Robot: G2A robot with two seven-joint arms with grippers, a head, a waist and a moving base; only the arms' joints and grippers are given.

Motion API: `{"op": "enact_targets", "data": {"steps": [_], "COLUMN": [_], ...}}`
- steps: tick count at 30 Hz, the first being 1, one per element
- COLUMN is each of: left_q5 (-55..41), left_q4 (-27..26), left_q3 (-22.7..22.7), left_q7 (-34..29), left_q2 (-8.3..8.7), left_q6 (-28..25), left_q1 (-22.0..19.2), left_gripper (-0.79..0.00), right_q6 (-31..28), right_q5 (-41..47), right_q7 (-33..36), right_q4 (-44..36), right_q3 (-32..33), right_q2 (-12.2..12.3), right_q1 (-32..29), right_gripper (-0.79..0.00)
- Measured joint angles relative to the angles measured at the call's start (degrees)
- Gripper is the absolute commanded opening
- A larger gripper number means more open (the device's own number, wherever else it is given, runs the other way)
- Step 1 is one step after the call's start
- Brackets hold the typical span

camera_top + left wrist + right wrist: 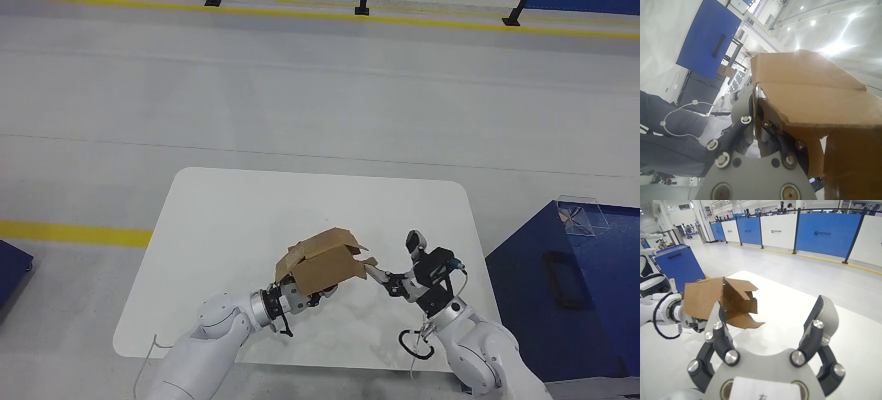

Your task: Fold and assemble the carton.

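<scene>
Carton (322, 262): hangs clear above the near middle of the table (250, 220), half opened into a rough tube, flaps loose and splayed at the end facing the right gripper (768, 306). Is pinched by one wall in the left gripper (757, 121), closed on the cardboard at the opposite end (seemingly to keep the body raised and steady, with the open end offered across). Leaves the flaps free for folding that way. Right gripper: spread wide, holding nothing, just beside the lower flap, one finger close against the carton's edge; cannot tell whether touching. Looks placed there to push or nip a flap inward while the other side braces. Reads as an early stage: no flap tucked yet, no end closed.
</scene>
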Motion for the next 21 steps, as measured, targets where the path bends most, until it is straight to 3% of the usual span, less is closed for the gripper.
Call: {"op": "enact_targets", "data": {"steps": [7,16,21], "left_q5": [-0.28,-1.28,4.00], "left_q4": [-0.35,-0.68,-3.12], "left_q3": [-0.33,-0.90,-1.51], "left_q7": [-1.34,-1.32,0.64], "left_q2": [-0.07,-0.12,0.30], "left_q6": [-1.28,-2.52,-7.29], "left_q1": [0.29,0.73,2.11], "left_gripper": [-0.785,-0.785,-0.785], "right_q6": [0.75,2.14,2.56], "right_q5": [-2.06,-1.06,-0.71], "right_q7": [0.95,3.66,4.08], "right_q4": [-0.28,-0.22,-0.37], "right_q3": [-2.37,1.44,1.72], "right_q2": [-0.29,-0.08,-0.15], "right_q1": [0.57,0.96,1.42], "right_gripper": [0.000,0.000,0.000]}}
